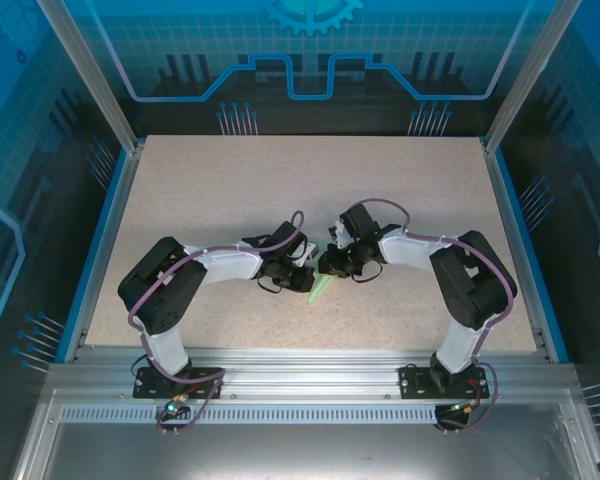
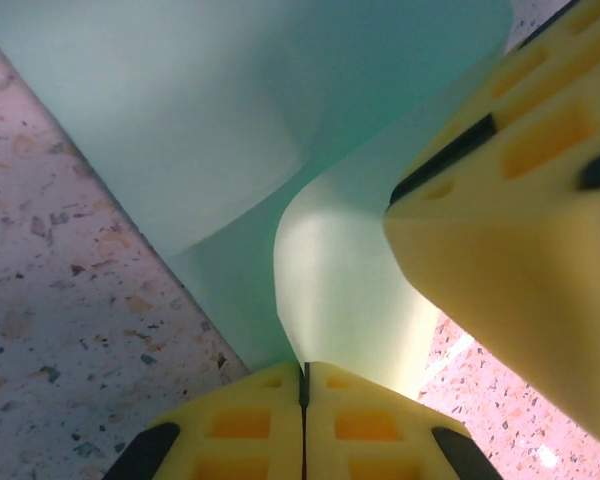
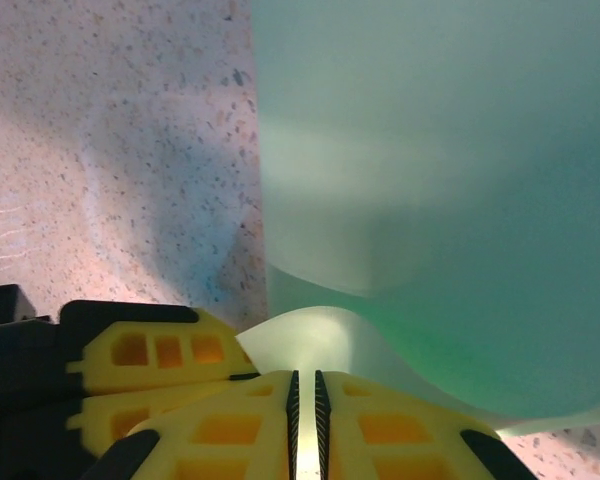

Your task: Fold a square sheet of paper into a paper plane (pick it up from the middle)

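Observation:
The pale mint-green sheet of paper lies on the table under both grippers near the table's middle. It is folded and curved, and a narrow pointed end sticks out toward the near edge. My left gripper is shut on a bowed flap of the paper, jaws pressed together. My right gripper is slightly open at the same curled flap of the paper, with a thin slit between its jaws where the paper sits. The two grippers nearly touch: the right finger looms in the left wrist view, and the left fingers sit beside the right jaws.
The speckled beige tabletop lies under both arms, bounded by blue side rails and aluminium frame posts. The left arm and right arm bend inward from their bases at the near edge.

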`<state>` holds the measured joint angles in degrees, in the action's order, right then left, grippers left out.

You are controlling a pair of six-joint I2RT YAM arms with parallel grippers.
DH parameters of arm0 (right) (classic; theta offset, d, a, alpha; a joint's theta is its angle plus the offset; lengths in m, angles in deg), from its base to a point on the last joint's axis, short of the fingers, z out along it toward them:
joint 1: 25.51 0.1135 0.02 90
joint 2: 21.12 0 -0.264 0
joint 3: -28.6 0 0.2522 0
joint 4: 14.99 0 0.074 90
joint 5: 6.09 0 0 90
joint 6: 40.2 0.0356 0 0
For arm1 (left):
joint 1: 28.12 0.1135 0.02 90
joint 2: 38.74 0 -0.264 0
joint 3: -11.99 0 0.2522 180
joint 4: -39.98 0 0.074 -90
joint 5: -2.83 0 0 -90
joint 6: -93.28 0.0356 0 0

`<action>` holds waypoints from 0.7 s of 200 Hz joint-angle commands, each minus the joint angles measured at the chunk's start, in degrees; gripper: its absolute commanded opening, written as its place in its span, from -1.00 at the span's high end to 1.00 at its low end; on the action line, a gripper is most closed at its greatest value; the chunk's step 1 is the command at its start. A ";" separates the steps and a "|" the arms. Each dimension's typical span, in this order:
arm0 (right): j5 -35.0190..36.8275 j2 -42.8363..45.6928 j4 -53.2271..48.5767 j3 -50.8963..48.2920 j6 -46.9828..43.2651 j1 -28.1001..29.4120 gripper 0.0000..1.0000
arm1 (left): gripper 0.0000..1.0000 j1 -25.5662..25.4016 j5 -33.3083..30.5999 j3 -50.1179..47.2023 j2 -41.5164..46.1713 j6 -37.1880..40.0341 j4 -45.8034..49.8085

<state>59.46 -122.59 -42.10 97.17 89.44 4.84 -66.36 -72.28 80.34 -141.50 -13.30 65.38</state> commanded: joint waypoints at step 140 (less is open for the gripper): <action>-1.12 3.43 4.38 -5.84 0.18 -3.34 0.61 | 0.87 0.60 -0.65 0.96 -0.93 1.37 3.04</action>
<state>59.42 -120.60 -38.62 93.12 89.49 3.53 -66.36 -72.30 80.40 -141.50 -13.08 65.51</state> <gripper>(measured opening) 0.198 0.066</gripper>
